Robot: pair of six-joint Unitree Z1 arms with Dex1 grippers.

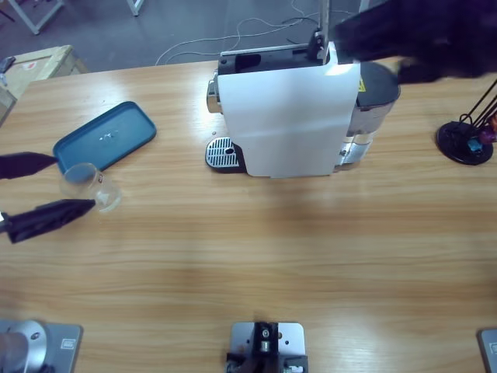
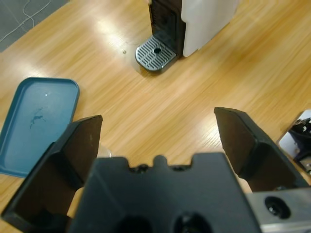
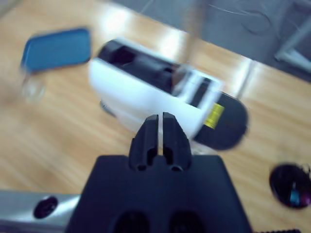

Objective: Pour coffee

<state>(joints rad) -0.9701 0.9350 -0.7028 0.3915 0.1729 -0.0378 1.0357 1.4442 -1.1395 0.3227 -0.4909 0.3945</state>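
Observation:
The white coffee machine (image 1: 287, 116) stands at the back middle of the table, its rounded rectangular metal drip grate (image 1: 224, 151) facing left. A clear glass cup (image 1: 87, 185) sits on the wood beside the blue tray (image 1: 105, 136). My left gripper (image 1: 74, 183) comes in from the left edge, open, with a black jaw on each side of the cup. In the left wrist view the left gripper (image 2: 158, 124) is spread wide and points toward the drip grate (image 2: 155, 52); the cup is almost hidden under it. My right gripper (image 3: 160, 120) is shut and empty above the coffee machine (image 3: 155, 92).
The blue tray (image 2: 36, 121) lies empty at the left. A black round capsule stand (image 1: 466, 140) sits at the right edge. The right arm (image 1: 411, 39) hangs as a dark shape over the machine's back right. Cables lie on the floor beyond the table.

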